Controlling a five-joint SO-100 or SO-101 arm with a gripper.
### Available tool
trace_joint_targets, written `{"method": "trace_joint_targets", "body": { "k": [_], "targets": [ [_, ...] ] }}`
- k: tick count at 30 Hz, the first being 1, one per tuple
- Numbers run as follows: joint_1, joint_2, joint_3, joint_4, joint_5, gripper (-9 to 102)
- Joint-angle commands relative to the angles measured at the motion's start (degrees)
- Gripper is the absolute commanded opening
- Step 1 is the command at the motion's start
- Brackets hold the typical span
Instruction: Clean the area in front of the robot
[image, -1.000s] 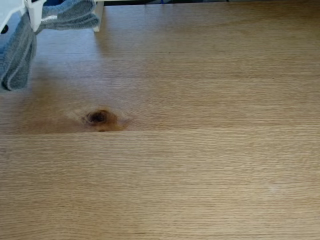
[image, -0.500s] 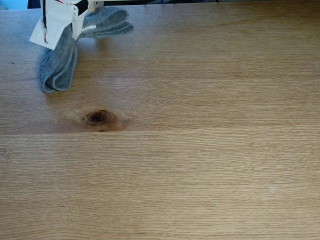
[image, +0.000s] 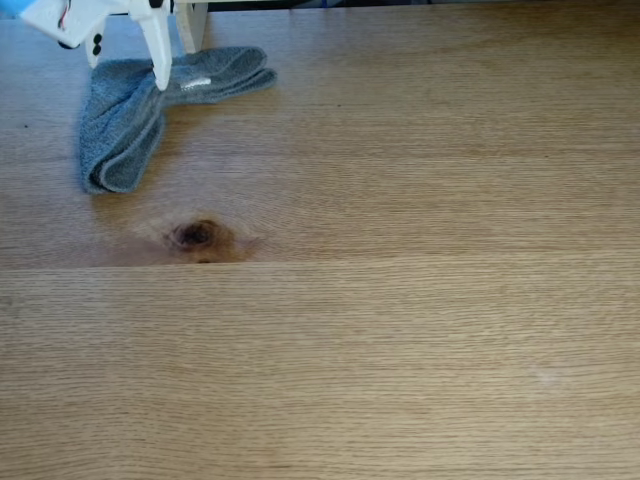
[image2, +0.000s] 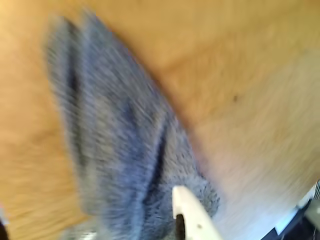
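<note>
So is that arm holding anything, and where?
The tool holds nothing; it is open over the grey cloth at its bend, near the white label; both ends trail on the table.

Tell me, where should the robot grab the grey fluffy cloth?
Probably at the bunched fold in the middle of the grey terry cloth, where its two flaps meet, coming straight down from above. The cloth lies flat on the oak-grain wooden tabletop, and that raised ridge gives the white pointed gripper something to pinch.

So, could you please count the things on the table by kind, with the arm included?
Grey cloth: 1
Robot gripper: 1
Dark knot in the wooden tabletop: 1
Total: 3
</note>
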Motion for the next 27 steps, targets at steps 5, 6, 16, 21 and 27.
{"method": "trace_joint_targets", "body": {
  "k": [5,6,16,21,27],
  "targets": [
    [-17.1,15.1,-0.5,14.3,11.1,6],
    [-19.2,15.8,-0.5,16.2,13.1,1],
    [-37.2,20.4,-0.4,22.3,30.4,0],
    [-42.3,26.7,-0.4,23.3,31.2,0],
    [-48.5,45.9,4.0,33.6,30.9,0]
  ]
}}
